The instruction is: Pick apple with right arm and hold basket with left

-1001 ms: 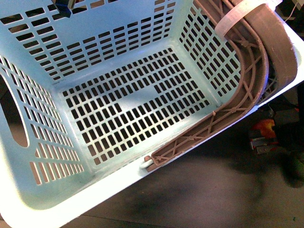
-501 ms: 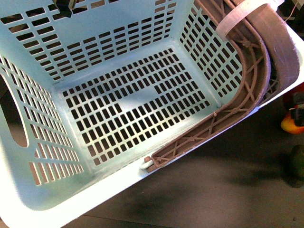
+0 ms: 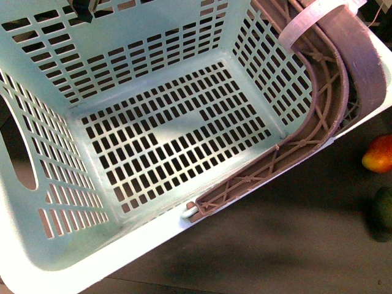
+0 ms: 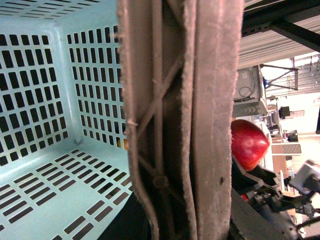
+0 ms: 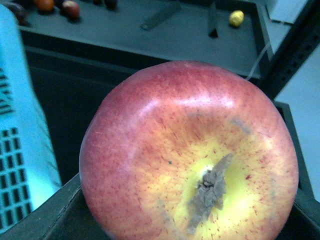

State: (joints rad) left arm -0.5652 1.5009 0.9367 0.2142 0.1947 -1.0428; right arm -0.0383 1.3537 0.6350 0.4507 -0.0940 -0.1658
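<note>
Tilted turquoise basket [image 3: 142, 237], brown handle [image 3: 358, 67] along its rim, apple [image 5: 190, 150] outside it

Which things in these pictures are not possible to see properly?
- Left end effector: left wrist view, blocked by the basket's brown handle; its grip is unclear.
- Apple: left wrist view, half hidden by that handle.
- Dark green fruit: front view, cut off by the edge.

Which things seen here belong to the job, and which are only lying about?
For the job:
apple
basket

Lying about:
orange-red-yellow fruit
dark green fruit
small yellow thing in the background
</note>
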